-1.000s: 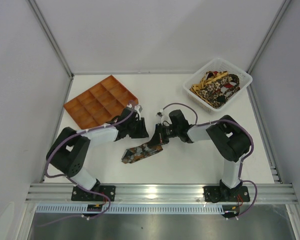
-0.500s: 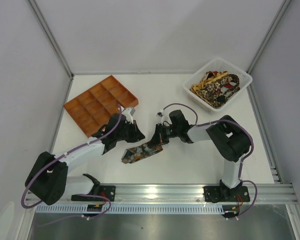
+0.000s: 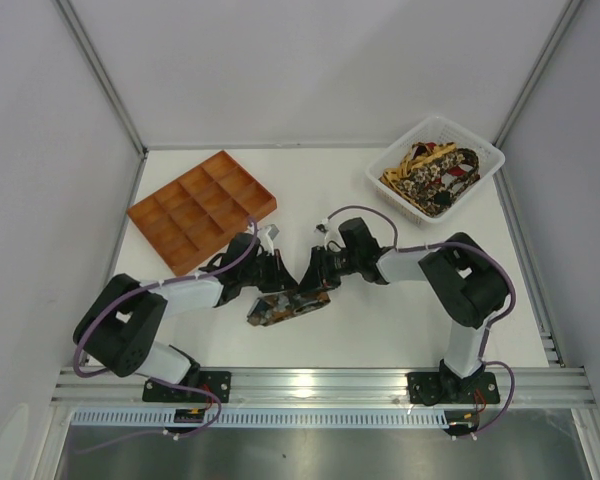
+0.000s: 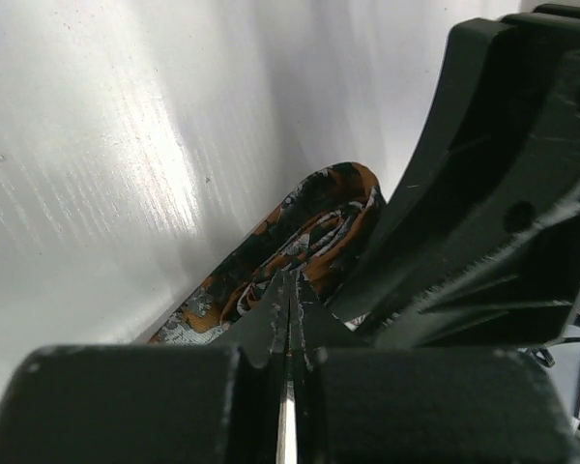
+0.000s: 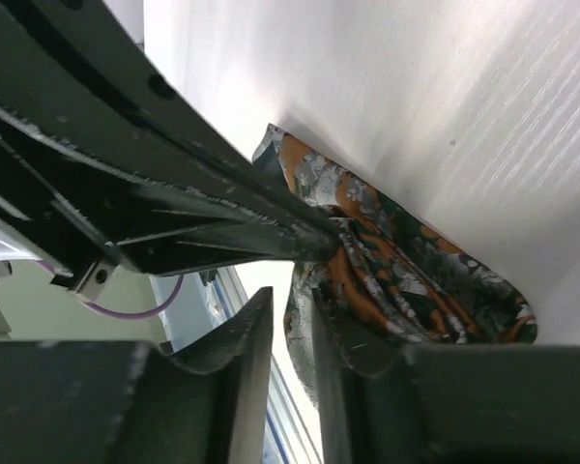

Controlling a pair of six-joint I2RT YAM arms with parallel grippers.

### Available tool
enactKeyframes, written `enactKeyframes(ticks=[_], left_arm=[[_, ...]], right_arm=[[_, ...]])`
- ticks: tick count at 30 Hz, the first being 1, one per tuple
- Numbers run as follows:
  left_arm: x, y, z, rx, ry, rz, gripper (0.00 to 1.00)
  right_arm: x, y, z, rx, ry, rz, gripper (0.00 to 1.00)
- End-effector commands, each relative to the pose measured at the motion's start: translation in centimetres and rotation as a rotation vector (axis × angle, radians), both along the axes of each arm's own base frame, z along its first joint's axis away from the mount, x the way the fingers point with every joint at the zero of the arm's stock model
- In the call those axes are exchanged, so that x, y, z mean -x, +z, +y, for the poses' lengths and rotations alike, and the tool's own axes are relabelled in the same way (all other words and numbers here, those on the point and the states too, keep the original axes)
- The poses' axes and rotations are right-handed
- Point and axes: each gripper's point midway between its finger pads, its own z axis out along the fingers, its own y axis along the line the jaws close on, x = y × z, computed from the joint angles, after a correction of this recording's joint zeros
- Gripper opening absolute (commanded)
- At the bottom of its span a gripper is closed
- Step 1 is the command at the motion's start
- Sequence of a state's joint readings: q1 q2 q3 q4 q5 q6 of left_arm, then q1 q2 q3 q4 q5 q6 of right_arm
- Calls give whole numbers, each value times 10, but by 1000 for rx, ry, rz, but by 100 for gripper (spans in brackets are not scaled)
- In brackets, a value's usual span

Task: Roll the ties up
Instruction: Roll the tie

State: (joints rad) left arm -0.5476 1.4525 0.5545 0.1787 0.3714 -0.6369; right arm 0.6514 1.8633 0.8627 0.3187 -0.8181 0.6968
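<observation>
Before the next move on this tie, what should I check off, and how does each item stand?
1. Tie lying on the table: ok.
2. Left end effector shut: ok.
3. Left pinching fabric: cannot tell.
4. Right end effector gripping the tie: cannot tell; narrow gap, fabric at the tips.
5. Tie rolled: not ok, a loose elongated bundle.
6. Clearance between end effectors: cannot tell, very close.

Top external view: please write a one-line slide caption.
Left gripper and right gripper meet at a tie; tray left, basket right.
</observation>
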Motion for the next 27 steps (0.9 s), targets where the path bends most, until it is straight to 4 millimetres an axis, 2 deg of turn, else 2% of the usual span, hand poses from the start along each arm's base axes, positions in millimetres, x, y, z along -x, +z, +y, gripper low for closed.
enactKeyframes(ticks=[1, 7, 10, 13, 16, 22, 25, 27], left_arm=[[6, -3, -2, 23, -11, 12, 0], [6, 2, 0, 19, -6, -6, 0], [7, 5, 1, 27, -4, -10, 0], [6, 10, -1, 37, -4, -19, 0], [6, 15, -3, 38, -12, -24, 0], [5, 25, -4, 34, -11, -43, 1], [4, 32, -5, 42, -12, -57, 1], [5, 34, -5, 44, -18, -56, 1]], right_arm=[[-10, 22, -2, 10, -18, -76, 31], [-19, 40, -30, 73, -67, -102, 45], [-13, 40, -42, 111, -65, -84, 49], [-2, 42, -40, 71, -17, -78, 50], [0, 38, -35, 21, -14, -65, 46], [-5, 50, -23, -31, -24, -106, 35], [-4, 40, -19, -25, -14, -75, 22], [-3, 26, -19, 5, -25, -52, 18]])
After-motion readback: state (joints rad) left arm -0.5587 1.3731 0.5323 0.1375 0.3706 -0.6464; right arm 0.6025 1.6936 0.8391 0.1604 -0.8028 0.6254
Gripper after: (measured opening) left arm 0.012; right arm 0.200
